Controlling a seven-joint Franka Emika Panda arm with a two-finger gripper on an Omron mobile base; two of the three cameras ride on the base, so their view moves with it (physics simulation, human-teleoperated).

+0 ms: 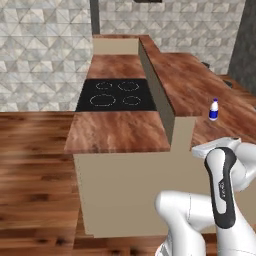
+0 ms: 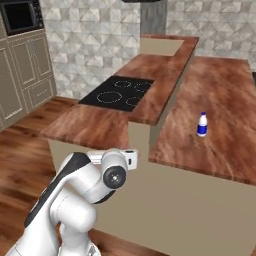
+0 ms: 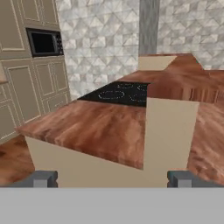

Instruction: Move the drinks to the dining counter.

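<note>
Reddish-brown wood grain covers the dining surface (image 1: 200, 85), the wide long top of a beige island, and on it stands one drink, a small blue-and-white bottle (image 1: 214, 109) with a blue cap. The bottle is upright, well in from the far end of the surface, toward the near edge and roughly midway across its width; in the right base view it stands alone on the bare wood (image 2: 202, 125). A narrow raised ledge (image 1: 157, 82) runs along the inner long edge of this surface and parts it from a lower wood top that carries a black cooktop (image 1: 116, 94) with four ring marks; the cooktop lies in the middle stretch of that lower top, with bare wood before and behind it. The white arm (image 2: 75, 195) is folded low in front of the island's near beige wall, well apart from the bottle. In the hand view the gripper (image 3: 111, 179) looks across the near corner of the lower top toward the end of the ledge, its two dark fingertips (image 3: 43, 178) spread wide at either side with nothing between them. Beige cabinets with a dark microwave (image 3: 43, 42) stand against the patterned stone wall beyond the wooden floor.
</note>
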